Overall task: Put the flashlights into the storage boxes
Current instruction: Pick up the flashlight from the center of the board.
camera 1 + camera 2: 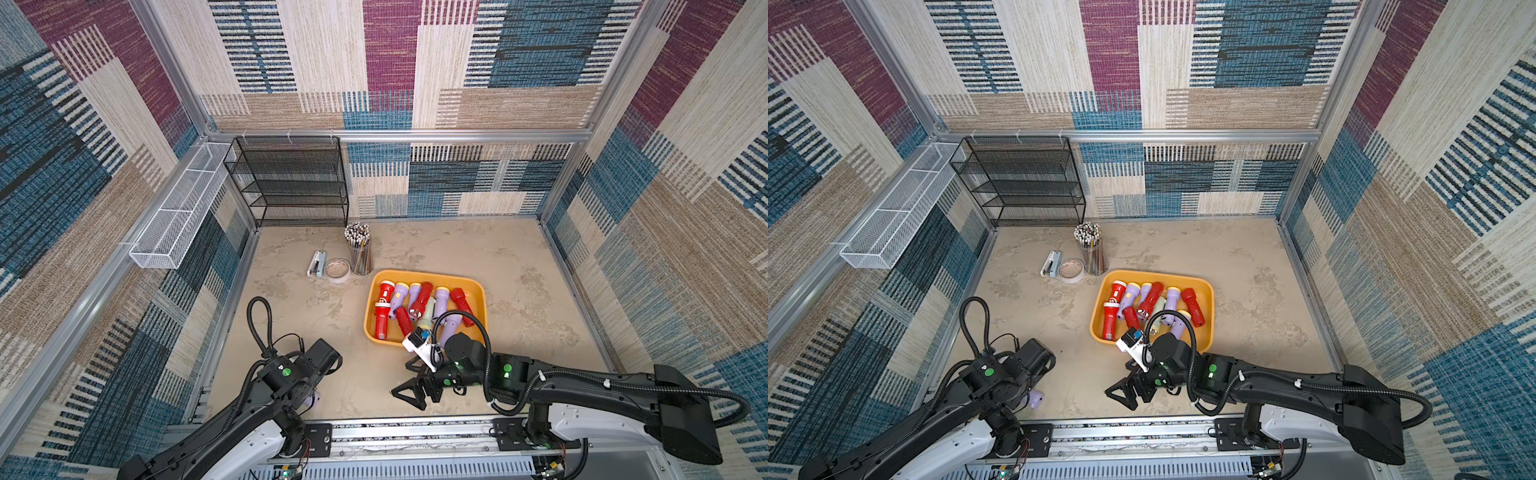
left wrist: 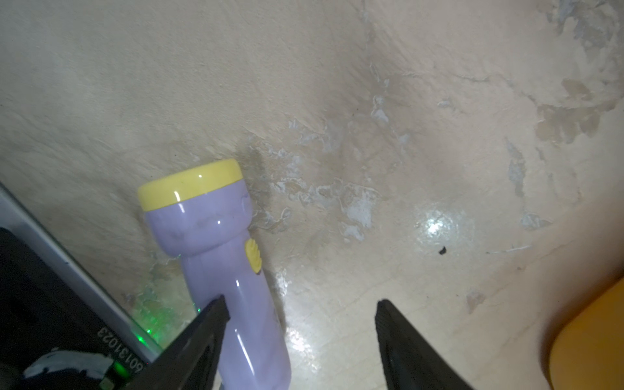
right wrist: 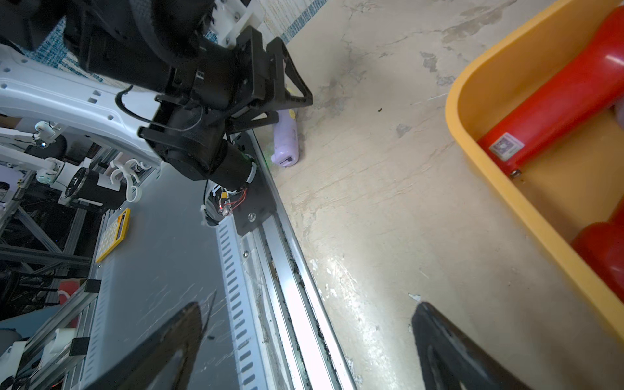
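Beige counter (image 1: pixel 519 257): left claw (image 2: pixel 300 300) was spread above lavender flashlight (image 2: pixel 216 236) near front rail (image 1: pixel 395 434), one finger (image 2: pixel 209 324) over it, not clamped. Right claw (image 3: pixel 309 305) gaped wide, empty, near yellow tray (image 1: pixel 428 275) holding the other flashlights (image 1: pixel 422 297).

Flashlights (image 1: pixel 423 297) in tray (image 1: pixel 428 274) — lone flashlight (image 1: pixel 313 400) left

White digits "60131023", upside down in the left wrist view, on a black robot part (image 2: pixel 50 304). QR-code sticker (image 3: pixel 506 148) on a red flashlight (image 3: pixel 567 98); no other legible text.
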{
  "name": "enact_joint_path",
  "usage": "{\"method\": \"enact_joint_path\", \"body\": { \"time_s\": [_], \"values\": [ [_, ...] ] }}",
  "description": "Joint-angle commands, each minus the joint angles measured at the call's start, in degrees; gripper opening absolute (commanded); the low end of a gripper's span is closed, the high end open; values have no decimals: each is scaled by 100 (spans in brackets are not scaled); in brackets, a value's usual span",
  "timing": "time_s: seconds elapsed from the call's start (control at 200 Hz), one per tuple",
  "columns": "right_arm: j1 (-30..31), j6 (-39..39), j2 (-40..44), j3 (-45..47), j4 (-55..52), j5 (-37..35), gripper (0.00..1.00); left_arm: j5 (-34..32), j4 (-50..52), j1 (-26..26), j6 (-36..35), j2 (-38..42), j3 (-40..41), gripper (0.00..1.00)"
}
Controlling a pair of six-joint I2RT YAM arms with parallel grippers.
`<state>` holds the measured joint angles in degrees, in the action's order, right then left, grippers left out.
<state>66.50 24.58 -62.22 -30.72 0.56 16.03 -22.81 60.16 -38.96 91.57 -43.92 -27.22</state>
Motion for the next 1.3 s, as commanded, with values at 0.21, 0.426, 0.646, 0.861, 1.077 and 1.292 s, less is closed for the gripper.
{"method": "enact_joint_path", "body": {
  "time_s": [0.21, 0.426, 0.646, 0.861, 1.077, 1.292],
  "values": [
    [50, 22, 226, 7, -62, -277, 100, 788, -152, 452, -207, -132, 428, 75],
    [49, 30, 227, 22, -89, -370, 100, 768, -130, 507, -185, 14, 463, 72],
    [53, 55, 314, 75, -175, -490, 100, 792, -419, 543, -283, -216, 463, 57],
    [48, 117, 454, 154, -196, -583, 100, 879, -852, 575, -465, -597, 406, 40],
    [49, 109, 526, 102, -369, -823, 100, 1011, -1106, 575, -747, -920, 246, 27],
    [46, 47, 560, -3, -628, -1141, 100, 1149, -1133, 575, -1098, -928, -54, 23]
  ]
}}
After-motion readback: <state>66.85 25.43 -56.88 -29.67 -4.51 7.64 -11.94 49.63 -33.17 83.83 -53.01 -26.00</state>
